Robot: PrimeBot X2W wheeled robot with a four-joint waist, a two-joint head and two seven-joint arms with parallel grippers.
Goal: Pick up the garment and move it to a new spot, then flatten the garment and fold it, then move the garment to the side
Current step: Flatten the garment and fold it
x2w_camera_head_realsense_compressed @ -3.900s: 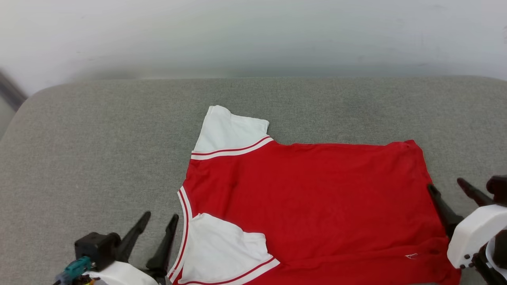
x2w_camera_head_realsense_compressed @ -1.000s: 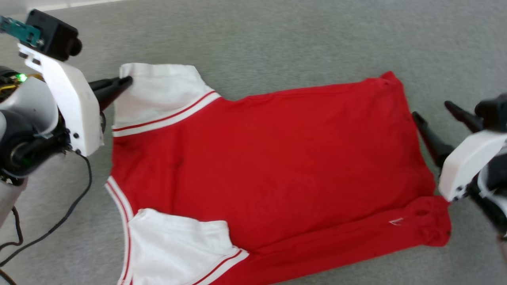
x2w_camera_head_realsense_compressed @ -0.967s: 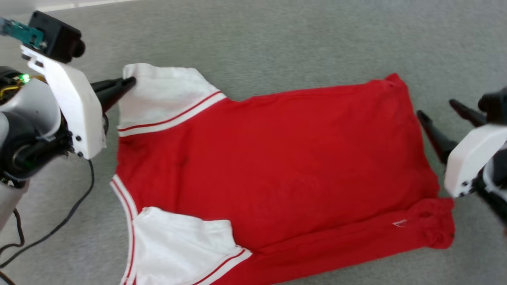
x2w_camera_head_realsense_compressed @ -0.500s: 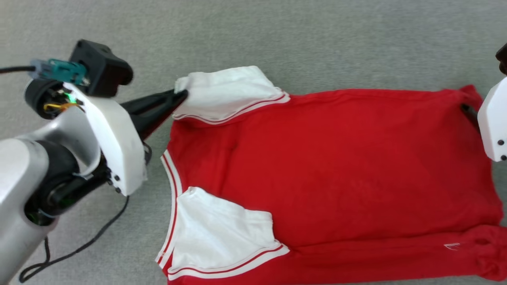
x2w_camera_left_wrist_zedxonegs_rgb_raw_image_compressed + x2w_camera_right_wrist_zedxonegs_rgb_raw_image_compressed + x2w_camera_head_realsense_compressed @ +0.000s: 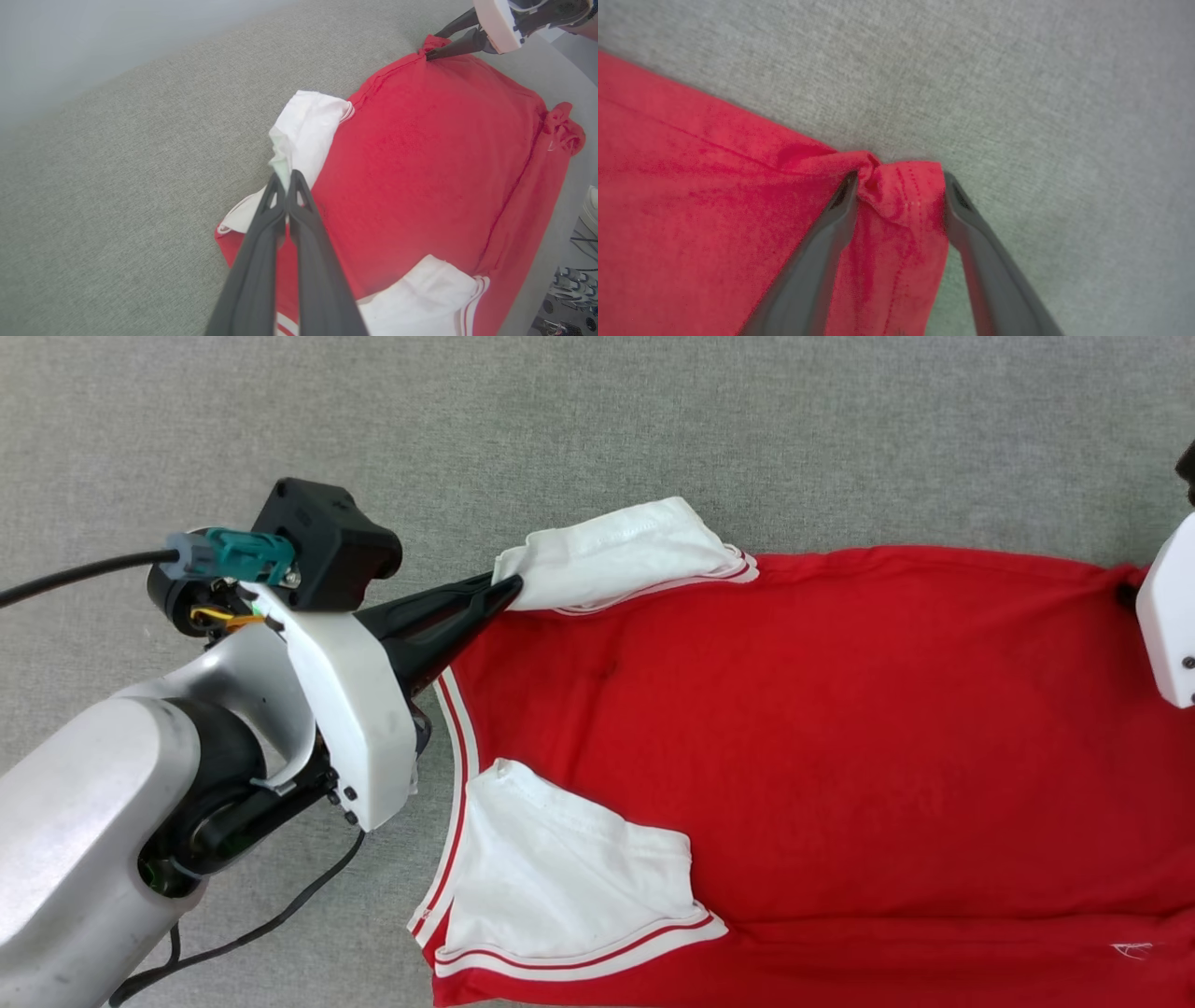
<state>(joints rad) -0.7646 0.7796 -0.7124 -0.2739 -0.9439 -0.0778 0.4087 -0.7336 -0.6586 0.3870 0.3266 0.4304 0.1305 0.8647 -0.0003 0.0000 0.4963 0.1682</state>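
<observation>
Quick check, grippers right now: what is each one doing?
Left gripper: shut on the white sleeve of the garment.
Right gripper: open, astride the red hem corner, not clamped.

The garment [image 5: 794,728] is seen as soft, matt red knit cloth; its sleeves [image 5: 625,555], at 12 and 6 o'clock in the head view, are made of smoother white cloth. The surface [image 5: 653,429] beneath is covered in coarse, matt grey weave. The left gripper [image 5: 509,586] is formed of matt dark plastic fingers [image 5: 429,621] and a smooth white plastic housing [image 5: 359,709]; the forearm [image 5: 65,821] at 8 o'clock is finished in satin silver metal.
</observation>
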